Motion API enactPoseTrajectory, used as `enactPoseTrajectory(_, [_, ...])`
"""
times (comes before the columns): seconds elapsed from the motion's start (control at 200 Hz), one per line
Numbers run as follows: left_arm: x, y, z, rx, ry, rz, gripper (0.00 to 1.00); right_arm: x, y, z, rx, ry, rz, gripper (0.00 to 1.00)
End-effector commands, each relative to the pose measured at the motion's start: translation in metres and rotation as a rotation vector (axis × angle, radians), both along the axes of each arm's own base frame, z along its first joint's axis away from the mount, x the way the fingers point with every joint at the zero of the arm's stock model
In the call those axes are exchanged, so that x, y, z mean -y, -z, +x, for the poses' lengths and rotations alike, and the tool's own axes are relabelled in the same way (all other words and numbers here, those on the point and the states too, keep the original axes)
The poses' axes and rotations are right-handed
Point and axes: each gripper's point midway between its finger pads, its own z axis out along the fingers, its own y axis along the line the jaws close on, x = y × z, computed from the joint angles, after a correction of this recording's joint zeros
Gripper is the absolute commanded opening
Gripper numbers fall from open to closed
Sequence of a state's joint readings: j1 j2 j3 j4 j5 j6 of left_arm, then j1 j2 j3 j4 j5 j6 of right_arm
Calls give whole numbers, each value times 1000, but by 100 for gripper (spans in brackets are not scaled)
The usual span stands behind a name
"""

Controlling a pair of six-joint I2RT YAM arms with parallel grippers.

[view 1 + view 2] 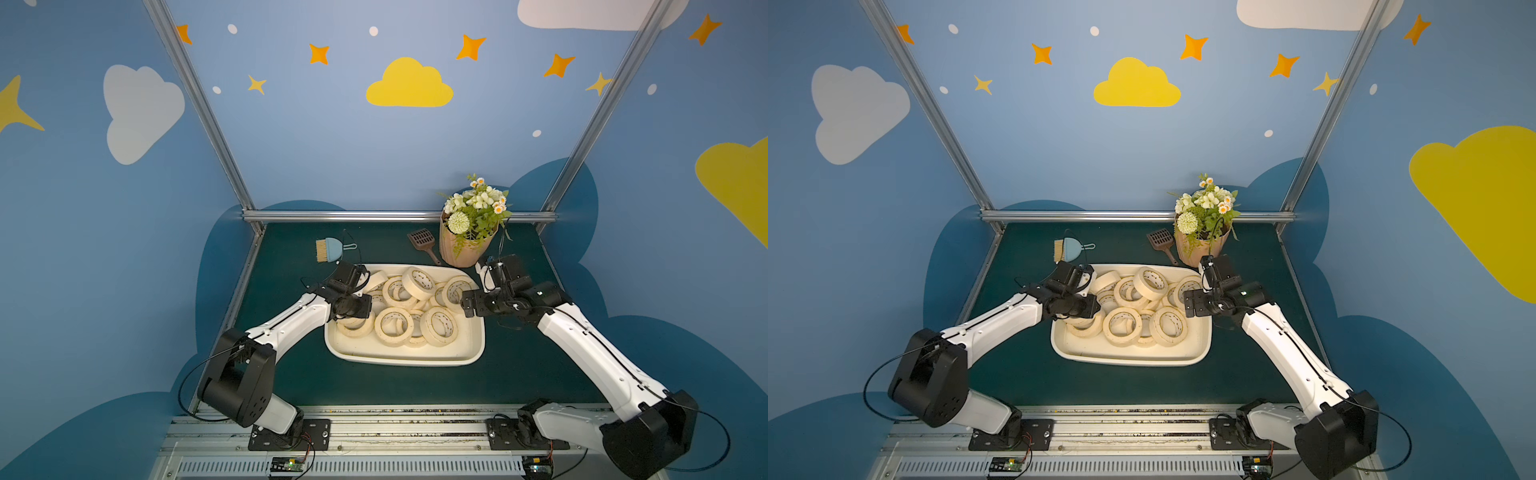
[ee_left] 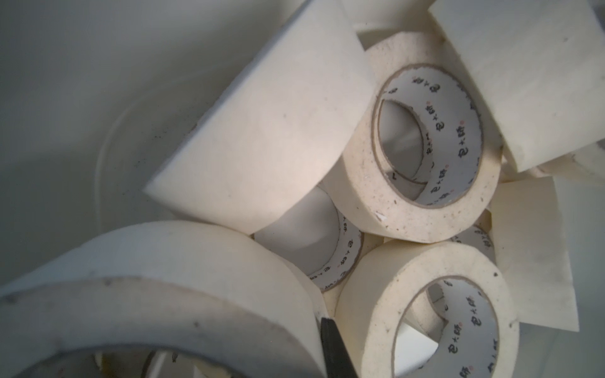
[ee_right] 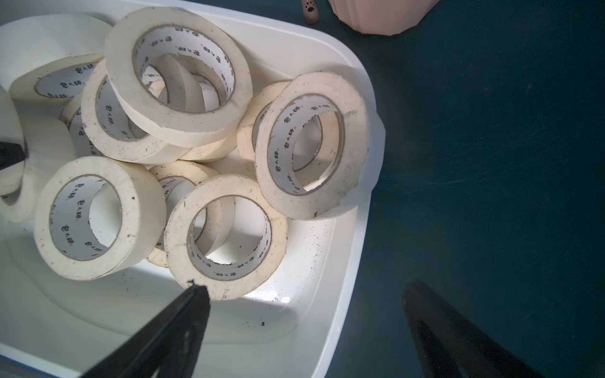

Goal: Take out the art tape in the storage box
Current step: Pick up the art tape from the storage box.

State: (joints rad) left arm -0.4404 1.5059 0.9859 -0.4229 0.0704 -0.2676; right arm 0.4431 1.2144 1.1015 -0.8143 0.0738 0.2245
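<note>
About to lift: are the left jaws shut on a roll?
Shut, apparently on the nearest art tape roll: one finger presses its outer wall; the other is hidden.

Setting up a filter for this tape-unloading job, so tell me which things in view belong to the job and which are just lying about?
Job:
art tape rolls
storage box

Lying about:
brush and dustpan
brown scoop
flower pot
</note>
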Motion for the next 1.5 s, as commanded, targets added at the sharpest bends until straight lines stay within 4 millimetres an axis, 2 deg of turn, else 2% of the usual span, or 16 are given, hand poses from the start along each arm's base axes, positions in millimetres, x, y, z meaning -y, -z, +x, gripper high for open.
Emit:
enactPoseTrajectory(0.0, [4,-26,4,48,3,-27,4,-3,2,-9,-49,-17,66,99])
enactPoseTrajectory(0.055, [8,-44,4,76,6,-68,4,-7,4,-9,-77,-21,108,99])
enactPoseTrajectory(0.205, [29,-121,1,228,34,-304,4,-19,1,-4,-147,-19,237,99])
enactPoseTrajectory(0.32, [57,-185,-11,338,138,-615,4,-36,-14,1,-180,-38,379,99])
enactPoseTrajectory(0.395, [67,-222,-15,404,203,-820,4,-50,-24,7,-197,-55,501,98])
enactPoseTrajectory(0.516, [76,-250,-14,436,264,-1061,4,-66,-36,21,-249,-46,701,94])
enactPoseTrajectory(0.636, [86,-257,-14,438,355,-1202,4,-91,-59,35,-336,-122,941,90])
enactPoseTrajectory(0.746, [90,-257,-8,440,400,-1312,4,-110,-73,48,-354,-173,1068,86])
enactPoseTrajectory(0.816, [97,-253,-3,410,424,-1332,4,-121,-82,51,-350,-213,1095,86])
enactPoseTrajectory(1.031, [120,-266,-18,450,571,-1313,3,-151,-94,59,-392,-278,1170,83])
enactPoseTrajectory(1.196, [128,-266,-15,452,602,-1307,4,-179,-94,54,-426,-336,1166,82])
enactPoseTrajectory(1.271, [131,-268,-15,456,614,-1307,4,-186,-93,54,-438,-349,1168,79])
enactPoseTrajectory(1.321, [132,-269,-15,460,619,-1306,4,-190,-95,55,-440,-354,1176,74])
enactPoseTrajectory(1.357, [133,-269,-15,462,622,-1306,4,-192,-96,55,-441,-357,1180,66])
enactPoseTrajectory(1.452, [135,-266,-14,453,626,-1304,4,-195,-99,58,-422,-361,1182,39])
enactPoseTrajectory(1.492, [136,-264,-15,451,629,-1301,4,-195,-100,58,-414,-361,1182,22])
